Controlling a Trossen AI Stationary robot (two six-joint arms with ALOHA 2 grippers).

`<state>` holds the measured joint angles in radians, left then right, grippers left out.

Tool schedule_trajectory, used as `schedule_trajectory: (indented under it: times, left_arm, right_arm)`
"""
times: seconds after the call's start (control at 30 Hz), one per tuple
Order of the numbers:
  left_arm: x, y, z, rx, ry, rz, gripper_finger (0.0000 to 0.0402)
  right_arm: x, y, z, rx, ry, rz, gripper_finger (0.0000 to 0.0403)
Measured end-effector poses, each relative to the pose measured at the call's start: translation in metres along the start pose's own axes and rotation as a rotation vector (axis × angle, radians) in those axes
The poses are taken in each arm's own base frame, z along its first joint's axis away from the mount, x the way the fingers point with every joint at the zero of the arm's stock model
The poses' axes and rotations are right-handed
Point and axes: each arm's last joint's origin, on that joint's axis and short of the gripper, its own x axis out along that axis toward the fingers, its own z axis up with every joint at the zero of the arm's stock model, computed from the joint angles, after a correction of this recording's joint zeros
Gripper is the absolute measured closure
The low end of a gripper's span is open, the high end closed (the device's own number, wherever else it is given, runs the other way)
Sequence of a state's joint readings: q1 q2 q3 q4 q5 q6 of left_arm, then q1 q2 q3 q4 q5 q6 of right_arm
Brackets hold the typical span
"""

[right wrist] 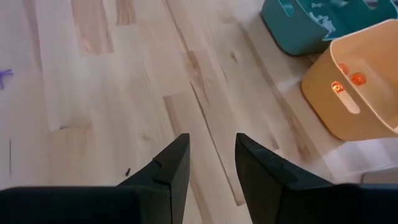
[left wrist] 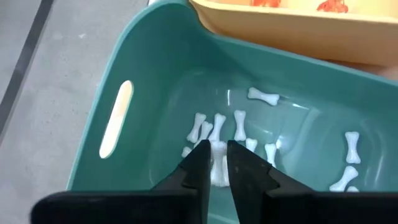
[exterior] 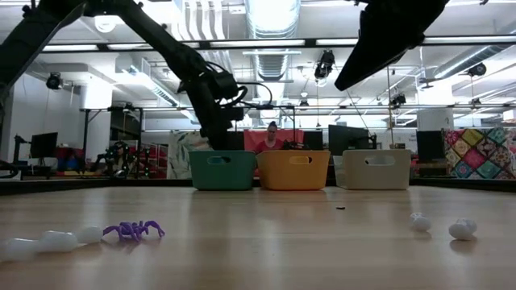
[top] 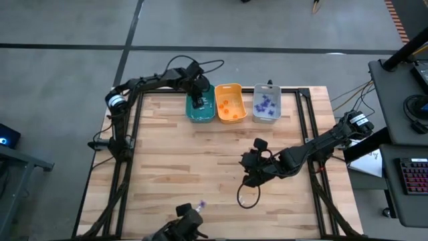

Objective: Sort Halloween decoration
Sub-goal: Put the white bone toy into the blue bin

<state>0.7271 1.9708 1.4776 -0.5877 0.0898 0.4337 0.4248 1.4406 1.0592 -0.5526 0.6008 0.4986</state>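
Three bins stand in a row at the table's far edge: teal (top: 200, 112), orange (top: 229, 102) and grey (top: 267, 104). White bones (left wrist: 263, 96) lie in the teal bin (left wrist: 155, 74), orange trinkets (top: 227, 107) in the orange bin, purple ones (top: 266, 104) in the grey bin. My left gripper (left wrist: 218, 171) hangs over the teal bin with a white bone in its narrow gap. My right gripper (right wrist: 211, 165) is open above the bare middle of the table (top: 253, 167). A purple spider (exterior: 133, 231) and white pieces (exterior: 48, 240) (exterior: 463, 229) lie near the table's near edge. My left gripper pinches a white bone (left wrist: 217, 152) between its two fingers, coming from above and pointing down into the teal bin. The bone is upright in the gap and its far end sticks out past the fingertips. Whether it touches the bones below, I cannot tell.
A dark cable loop (top: 249, 196) hangs in the air from my right arm's wrist. A dark thing reaches in at the near edge beside the purple spider (top: 200, 204). Black frame rails (top: 304, 127) run along the table's sides. Bare wood spreads between bins and near edge.
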Motion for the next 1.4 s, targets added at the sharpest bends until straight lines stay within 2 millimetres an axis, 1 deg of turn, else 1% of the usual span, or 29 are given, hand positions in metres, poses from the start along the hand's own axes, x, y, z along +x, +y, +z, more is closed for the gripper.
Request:
schedule_trajectory:
  times: [0.2,0.37,0.53,0.7,0.87,1.0,1.1,1.27,1.4]
  left_arm:
    - [-0.006,0.000,0.004,-0.030,-0.004,0.001,0.0337]
    - [-0.015,-0.007,0.009,-0.042,-0.002,-0.011,0.0333]
    - [-0.042,-0.026,0.020,-0.030,-0.052,-0.023,0.0346]
    - [-0.075,-0.053,0.033,-0.003,-0.152,-0.081,0.0359]
    - [-0.107,-0.082,0.039,0.006,-0.219,-0.139,0.0360]
    - [-0.125,-0.114,0.034,0.028,-0.256,-0.185,0.0361]
    - [-0.134,-0.139,0.023,0.037,-0.279,-0.223,0.0361]
    - [-0.140,-0.177,-0.001,0.026,-0.358,-0.246,0.0361]
    - [-0.139,-0.205,-0.023,0.006,-0.430,-0.270,0.0361]
  right_arm:
    - [0.000,0.000,0.000,0.026,0.003,0.006,0.0284]
    - [0.000,0.000,0.000,0.048,0.002,0.008,0.0284]
    - [0.000,0.001,-0.001,0.091,0.012,0.027,0.0284]
    - [0.000,0.002,-0.001,0.138,0.026,0.056,0.0284]
    - [0.000,0.002,-0.001,0.162,0.031,0.062,0.0284]
    - [0.000,0.004,-0.002,0.161,0.063,0.117,0.0284]
    - [-0.001,0.006,-0.003,0.156,0.086,0.156,0.0284]
    - [-0.005,0.013,-0.005,0.131,0.104,0.210,0.0284]
    - [-0.009,0.020,-0.005,0.120,0.099,0.295,0.0284]
